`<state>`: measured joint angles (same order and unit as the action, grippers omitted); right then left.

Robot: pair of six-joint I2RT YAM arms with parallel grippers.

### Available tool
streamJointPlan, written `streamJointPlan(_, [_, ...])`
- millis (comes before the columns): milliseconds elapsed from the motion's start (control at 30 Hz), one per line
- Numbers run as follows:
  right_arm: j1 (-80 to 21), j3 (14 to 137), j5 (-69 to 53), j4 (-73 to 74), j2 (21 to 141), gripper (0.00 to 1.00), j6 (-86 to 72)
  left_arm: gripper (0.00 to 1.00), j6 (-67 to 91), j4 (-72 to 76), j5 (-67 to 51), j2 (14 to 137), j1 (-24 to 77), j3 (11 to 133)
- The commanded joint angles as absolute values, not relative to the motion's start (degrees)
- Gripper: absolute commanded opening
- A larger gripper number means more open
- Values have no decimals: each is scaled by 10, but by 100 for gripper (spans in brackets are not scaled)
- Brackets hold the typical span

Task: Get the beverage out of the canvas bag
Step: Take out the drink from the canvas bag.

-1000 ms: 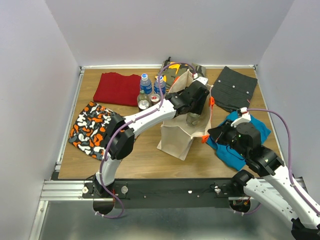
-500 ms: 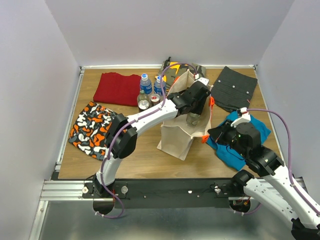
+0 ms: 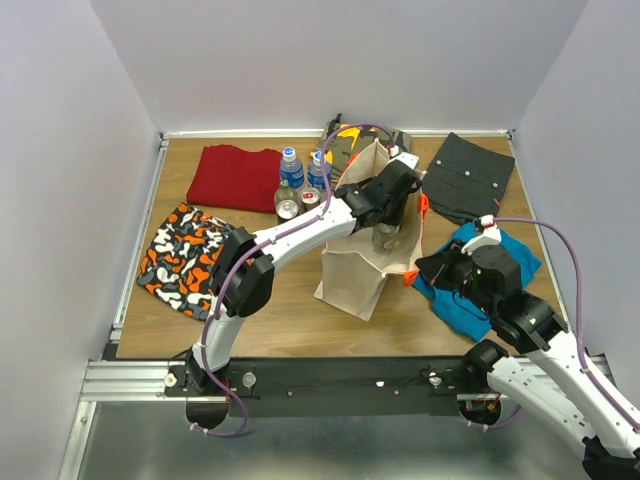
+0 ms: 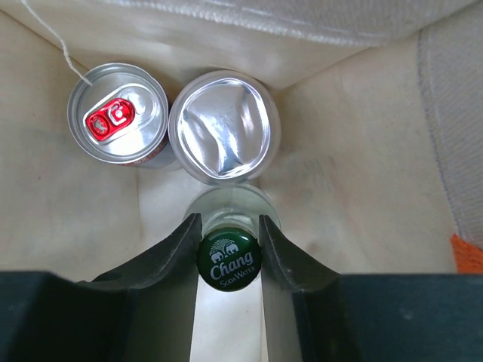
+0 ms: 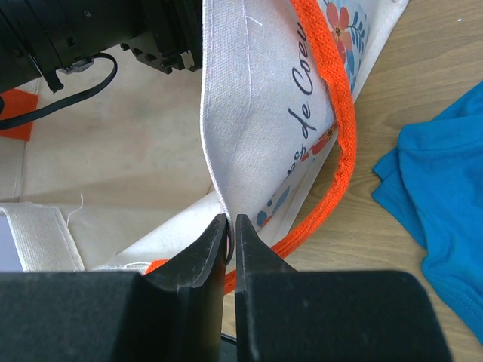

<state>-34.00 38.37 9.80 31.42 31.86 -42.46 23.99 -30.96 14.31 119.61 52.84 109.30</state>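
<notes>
The beige canvas bag (image 3: 352,272) with orange handles (image 5: 334,113) stands at the table's middle. My left gripper (image 3: 388,222) reaches into its open top. In the left wrist view that gripper (image 4: 229,240) is shut on the neck of a glass bottle with a green Chang cap (image 4: 229,261). Two silver cans stand beside it inside the bag, one with a red tab (image 4: 117,113) and one with a plain top (image 4: 224,126). My right gripper (image 3: 425,268) is shut on the bag's right rim (image 5: 240,143), pinching the cloth edge between its fingers (image 5: 231,226).
Two water bottles (image 3: 291,165) and two cans (image 3: 287,208) stand left of the bag. Folded clothes lie around: red (image 3: 235,177), orange-patterned (image 3: 185,255), dark grey (image 3: 470,178), blue (image 3: 500,262) under my right arm. An olive item (image 3: 345,145) lies behind the bag.
My left wrist has shifted slightly to the right over the bag's opening. The right gripper and the bag have not visibly moved.
</notes>
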Motion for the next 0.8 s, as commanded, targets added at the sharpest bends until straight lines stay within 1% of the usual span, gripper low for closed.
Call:
streamJointPlan(0, [-338,372,126,345,319,17,-420,36,242,-314,150,1194,526,1101])
streamJointPlan(133, [-338,374,125,344,319,17,-420,35,243,-311,149,1193,526,1100])
streamJointPlan(167, [-338,373,125,345,320,18,-420,33,243,-311,149,1191,526,1100])
streamJointPlan(233, [-338,373,126,345,319,17,-420,26,242,-311,149,1192,526,1100])
streamJointPlan(267, [-337,372,124,345,319,18,-420,19,243,-312,149,1191,526,1102])
streamJointPlan(333, [-337,372,125,345,319,18,-420,10,242,-314,146,1191,526,1102])
streamJointPlan(367, [-337,372,125,345,319,18,-420,0,242,-315,144,1191,526,1102])
streamJointPlan(767, [-337,372,127,345,317,18,-420,0,223,-328,148,1155,529,1100])
